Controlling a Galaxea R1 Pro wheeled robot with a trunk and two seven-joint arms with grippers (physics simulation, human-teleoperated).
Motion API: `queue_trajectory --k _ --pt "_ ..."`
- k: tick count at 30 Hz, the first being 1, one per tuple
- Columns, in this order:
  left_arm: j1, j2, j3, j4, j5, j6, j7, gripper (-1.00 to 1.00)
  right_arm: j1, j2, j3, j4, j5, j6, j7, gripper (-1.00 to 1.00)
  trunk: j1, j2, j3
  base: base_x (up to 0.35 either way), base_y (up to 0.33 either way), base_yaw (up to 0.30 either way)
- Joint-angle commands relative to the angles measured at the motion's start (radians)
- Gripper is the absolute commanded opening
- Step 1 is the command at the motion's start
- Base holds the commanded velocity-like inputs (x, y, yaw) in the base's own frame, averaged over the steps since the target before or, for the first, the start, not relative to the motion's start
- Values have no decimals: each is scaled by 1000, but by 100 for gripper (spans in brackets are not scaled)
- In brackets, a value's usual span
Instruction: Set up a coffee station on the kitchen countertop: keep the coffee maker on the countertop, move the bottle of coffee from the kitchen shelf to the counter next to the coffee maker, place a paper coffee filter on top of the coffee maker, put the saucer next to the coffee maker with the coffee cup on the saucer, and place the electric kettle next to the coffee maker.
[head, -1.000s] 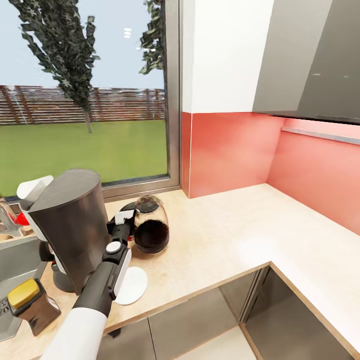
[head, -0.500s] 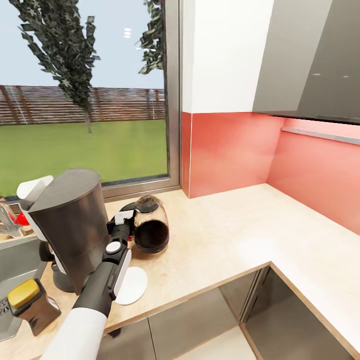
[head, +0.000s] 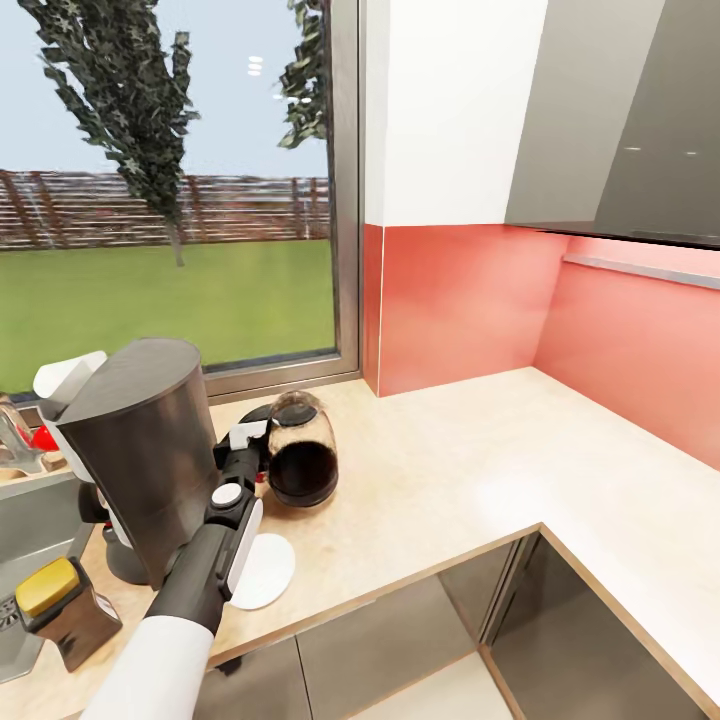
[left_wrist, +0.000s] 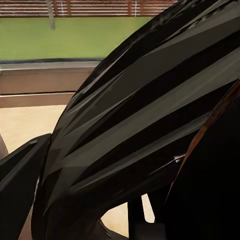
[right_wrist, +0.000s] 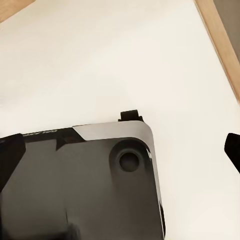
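Standing on the kitchen countertop (head: 450, 470) just right of the coffee maker (head: 140, 450), the electric kettle (head: 302, 450), glass and likely fragile, is clamped at its handle by the left gripper (head: 255, 440).

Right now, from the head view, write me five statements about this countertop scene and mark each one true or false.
1. The electric kettle lies tipped over beside the coffee maker. False: it stands upright.
2. The left gripper is at the kettle's handle side. True.
3. The saucer is on the kitchen countertop with a coffee cup on it. False: the saucer is bare.
4. The bottle of coffee with its yellow cap stands near the countertop's front edge, on the coffee maker's other side from the kettle. True.
5. The backsplash is blue. False: it is red.
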Motion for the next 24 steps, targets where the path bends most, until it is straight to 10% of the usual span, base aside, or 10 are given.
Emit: queue_trajectory --k 1,24 --pt "-1 -1 1 -2 -12 7 1 -100 -1 0 -9 1 9 -4 3 100 1 -2 -2 0 0 0" --pt "6 0 0 53 22 3 1 -100 -1 0 -9 1 9 -4 3 100 1 -2 -2 0 0 0"
